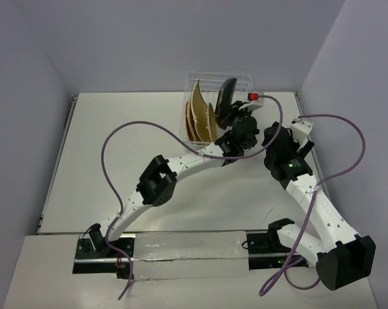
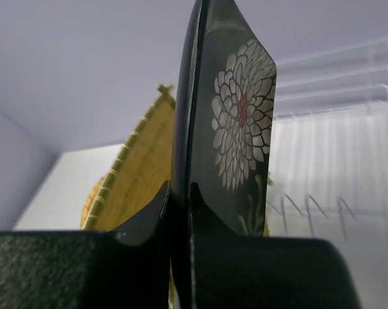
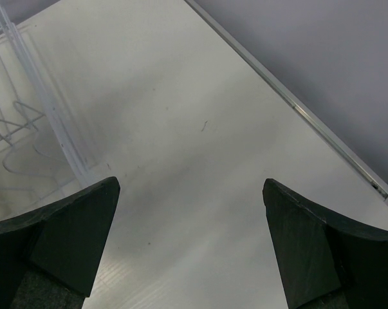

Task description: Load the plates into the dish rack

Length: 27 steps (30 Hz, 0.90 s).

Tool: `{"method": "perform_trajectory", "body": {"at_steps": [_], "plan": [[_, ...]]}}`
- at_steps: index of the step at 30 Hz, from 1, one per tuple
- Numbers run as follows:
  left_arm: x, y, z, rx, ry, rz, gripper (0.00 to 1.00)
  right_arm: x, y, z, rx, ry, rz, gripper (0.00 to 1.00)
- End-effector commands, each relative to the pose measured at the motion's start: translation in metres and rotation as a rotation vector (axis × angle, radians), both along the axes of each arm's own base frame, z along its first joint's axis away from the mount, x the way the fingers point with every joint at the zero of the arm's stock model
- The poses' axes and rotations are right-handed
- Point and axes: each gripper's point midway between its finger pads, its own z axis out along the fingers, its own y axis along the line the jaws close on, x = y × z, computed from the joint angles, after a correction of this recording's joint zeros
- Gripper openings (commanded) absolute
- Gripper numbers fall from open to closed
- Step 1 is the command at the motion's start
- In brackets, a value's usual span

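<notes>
While clamped tight at its lower rim by the closed fingers of the left gripper [image 2: 179, 203], stands upright and edge-on over the dish rack [image 1: 246, 80]: black floral plate [image 2: 235, 129], just right of the woven plates [image 1: 197, 114]. Cannot tell whether touching the wires. Woven ones set on edge in the rack's left part, leaning; nearest, a yellow plate [image 2: 139, 170]. Spread wide and holding nothing: right gripper [image 3: 190, 193], above bare table [image 3: 200, 116] beside the rack's corner.
</notes>
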Motion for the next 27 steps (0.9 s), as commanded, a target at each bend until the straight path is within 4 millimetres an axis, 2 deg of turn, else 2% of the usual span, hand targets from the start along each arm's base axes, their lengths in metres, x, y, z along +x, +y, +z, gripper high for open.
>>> {"method": "perform_trajectory", "body": {"at_steps": [1, 8, 11, 14, 18, 23, 25, 27], "plan": [[-0.03, 0.073, 0.015, -0.129, 0.108, 0.326, 0.0, 0.003, -0.003, 0.003, 0.006, -0.014, -0.018, 1.0], [-0.037, 0.074, 0.019, -0.137, 0.118, 0.321, 0.0, 0.007, 0.0, 0.0, 0.019, -0.005, -0.004, 1.0], [-0.039, 0.073, 0.026, -0.166, 0.109, 0.314, 0.0, 0.007, 0.0, 0.0, 0.022, -0.006, -0.006, 1.0], [-0.041, 0.076, 0.042, -0.224, 0.086, 0.309, 0.0, 0.007, 0.001, 0.003, 0.031, -0.019, -0.003, 1.0], [-0.047, 0.079, 0.067, -0.316, 0.043, 0.293, 0.0, 0.006, 0.0, 0.008, 0.048, -0.043, -0.012, 1.0], [-0.059, 0.073, 0.112, -0.395, -0.048, 0.218, 0.0, 0.007, 0.003, 0.01, 0.096, -0.062, 0.014, 1.0], [-0.066, 0.067, 0.132, -0.392, -0.076, 0.172, 0.0, 0.005, 0.002, 0.008, 0.114, -0.064, 0.022, 1.0], [-0.071, 0.053, 0.151, -0.364, -0.116, 0.081, 0.0, 0.004, 0.005, 0.004, 0.149, -0.061, 0.06, 1.0]]}}
